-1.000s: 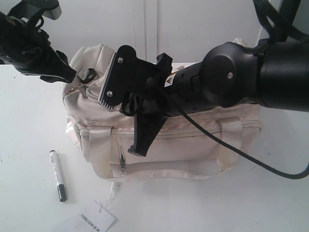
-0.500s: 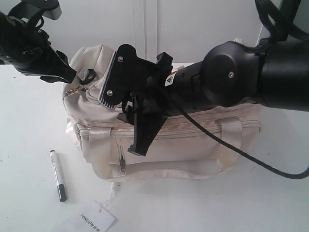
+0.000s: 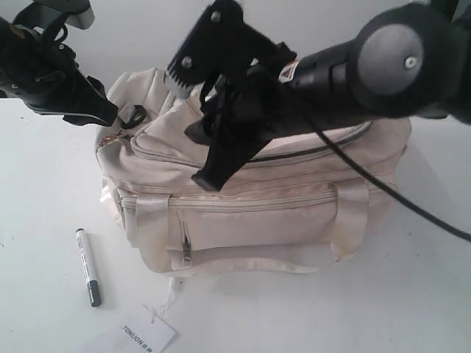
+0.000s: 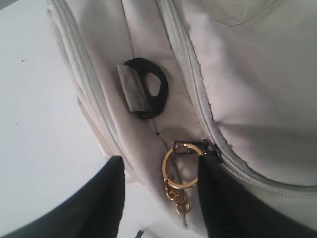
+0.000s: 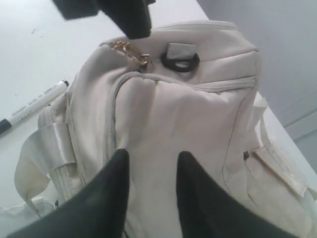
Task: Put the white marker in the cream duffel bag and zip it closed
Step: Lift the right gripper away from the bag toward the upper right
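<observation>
The cream duffel bag (image 3: 257, 213) lies in the middle of the table. Its gold ring pull (image 4: 179, 166) hangs at the bag's left end, beside a black D-ring (image 4: 146, 88). My left gripper (image 4: 158, 167) is open at that end, with the ring between its fingers and close to one of them. My right gripper (image 3: 206, 165) hangs open above the bag's top panel (image 5: 168, 124), holding nothing. The white marker (image 3: 87, 266), dark cap toward the front, lies on the table left of the bag; the right wrist view also shows the marker (image 5: 34, 103).
A white paper tag (image 3: 144, 334) printed TONIJON lies at the front, tied by a thread to the bag. Satin handles (image 3: 243, 257) droop over the bag's front side. A black cable (image 3: 412, 209) trails from the right arm across the bag's right end.
My right arm has lifted up and off the bag's top, uncovering the top panel and zipper. The left gripper has stayed at the bag's left end. Marker and bag have not moved.
</observation>
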Tool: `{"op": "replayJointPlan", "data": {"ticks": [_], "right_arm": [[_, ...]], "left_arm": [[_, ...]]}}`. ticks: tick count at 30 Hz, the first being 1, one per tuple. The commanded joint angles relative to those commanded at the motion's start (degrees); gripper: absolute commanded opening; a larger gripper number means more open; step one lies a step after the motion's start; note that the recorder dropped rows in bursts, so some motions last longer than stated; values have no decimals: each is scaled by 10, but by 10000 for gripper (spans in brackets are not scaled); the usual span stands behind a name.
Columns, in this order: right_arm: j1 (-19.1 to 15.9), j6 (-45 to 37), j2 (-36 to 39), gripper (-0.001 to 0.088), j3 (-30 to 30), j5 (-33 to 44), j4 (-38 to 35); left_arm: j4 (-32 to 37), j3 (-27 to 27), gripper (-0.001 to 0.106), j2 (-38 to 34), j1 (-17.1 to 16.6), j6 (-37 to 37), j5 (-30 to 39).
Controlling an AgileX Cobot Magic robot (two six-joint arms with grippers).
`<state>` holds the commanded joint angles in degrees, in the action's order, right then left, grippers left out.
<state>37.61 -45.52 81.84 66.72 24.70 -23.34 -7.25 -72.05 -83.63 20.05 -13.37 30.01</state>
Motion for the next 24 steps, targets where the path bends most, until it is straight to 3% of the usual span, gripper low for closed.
{"op": "replayJointPlan", "data": {"ticks": [3,5,16,24], "right_arm": [[-22,26,-1,41,34,66,2],[-37,52,-1,-1,54,101,4],[-115,138,-1,0,124,248,16],[-153,167,-1,0,138,271,25]], "left_arm": [[-2,0,505,0,0,-1,0],[-4,0,505,0,0,-4,0],[-4,0,505,0,0,-4,1],[-4,0,505,1,0,-17,4]]}}
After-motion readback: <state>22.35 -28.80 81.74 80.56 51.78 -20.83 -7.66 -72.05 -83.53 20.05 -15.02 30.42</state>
